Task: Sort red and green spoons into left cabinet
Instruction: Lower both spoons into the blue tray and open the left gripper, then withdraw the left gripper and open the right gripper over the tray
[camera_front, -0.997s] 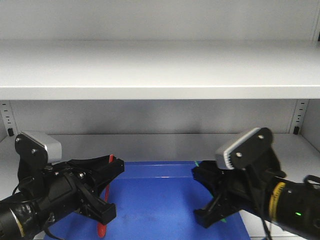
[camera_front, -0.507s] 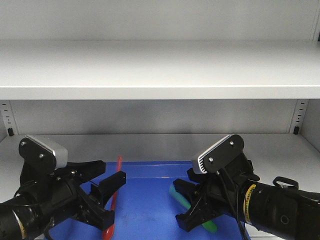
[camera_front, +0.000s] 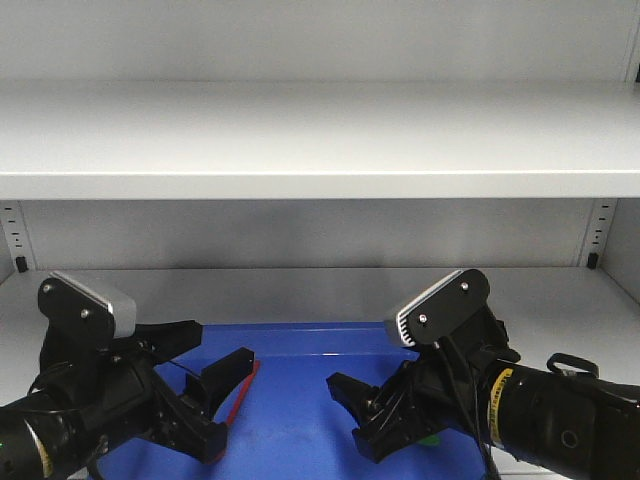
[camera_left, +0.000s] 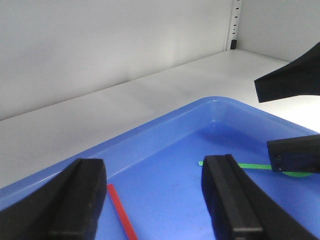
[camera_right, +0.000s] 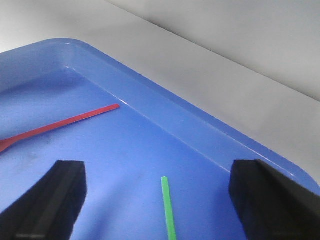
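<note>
Spoons now lie flat in a blue tray (camera_front: 300, 345) on the cabinet shelf (camera_front: 320, 280), both released within the last second. The red spoon (camera_right: 60, 124) rests toward the left, the green spoon (camera_right: 168, 207) toward the right, well apart. The left gripper (camera_left: 155, 200) and right gripper (camera_right: 155, 200) hang just above them, jaws spread wide and empty. Placement looks done.

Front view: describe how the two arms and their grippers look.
Both arms are black. The left gripper and right gripper have blocky black fingers and carry a grey-capped black camera housing on top. The right arm has a yellow band with black markings, a dark round button and a looping black cable.
</note>
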